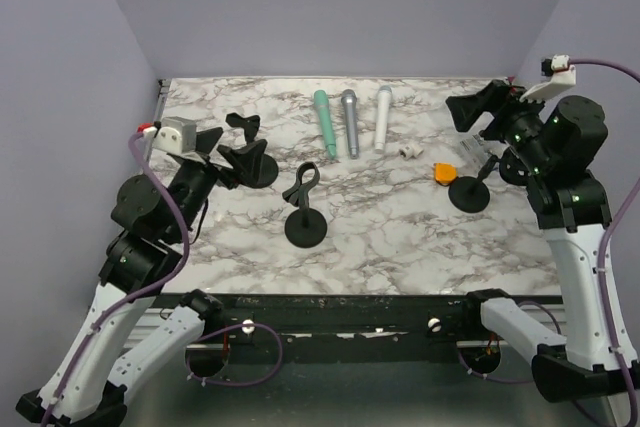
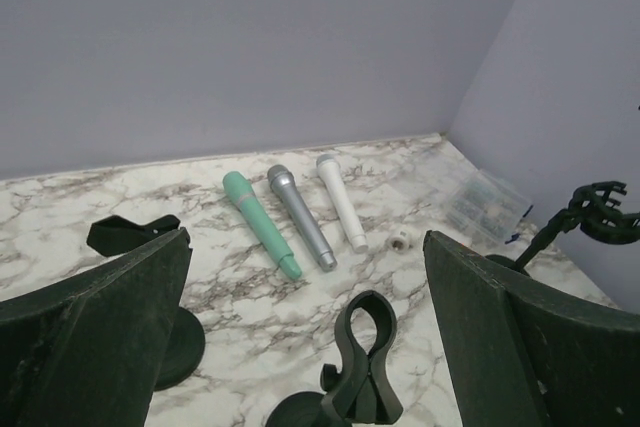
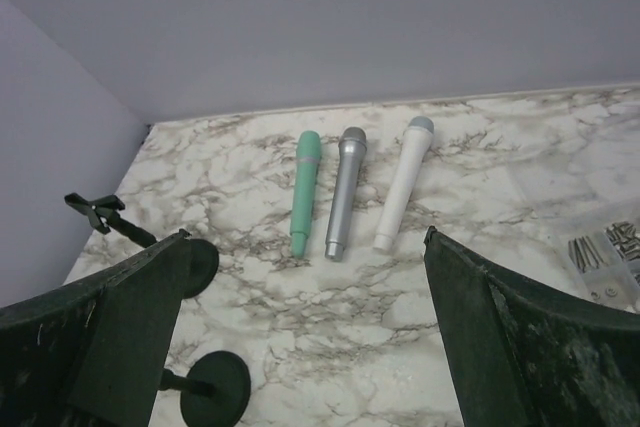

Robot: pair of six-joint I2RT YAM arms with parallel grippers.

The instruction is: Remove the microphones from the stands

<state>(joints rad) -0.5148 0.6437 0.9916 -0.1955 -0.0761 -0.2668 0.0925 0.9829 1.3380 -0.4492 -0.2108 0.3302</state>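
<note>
A mint-green plastic microphone (image 1: 325, 124), a silver-grey metal microphone (image 1: 350, 125) and a white plastic microphone (image 1: 382, 119) lie flat, side by side, on the far middle of the marbled white tabletop (image 1: 400, 237), heads toward the back wall; none sits in a stand. The right end effector (image 3: 305, 237) hangs over the far right of the tabletop and points leftward at them; in its wrist view all three microphones sit ahead between its dark fingers (image 3: 500, 337), apart from them; its jaws are spread wide with nothing held. The white microphone is the nearest of the three to it.

The left end effector (image 2: 305, 242) is also spread wide, gripping nothing; the microphones lie well ahead of it, and the black round-based middle stand (image 1: 305, 217) rises low between its fingers (image 2: 100, 327) in the wrist view; the black left stand (image 1: 250, 162) sits just beside its left finger.

The right arm rises from the near right corner, bends at the elbow and turns its wrist left and slightly down; the left arm climbs from the near left corner and reaches right, high over the tabletop. The black right stand (image 1: 470, 190) stands below the right wrist, touching or just beside a small orange object (image 1: 443, 173); a clear box of screws (image 3: 608, 257) rests near the right edge.
</note>
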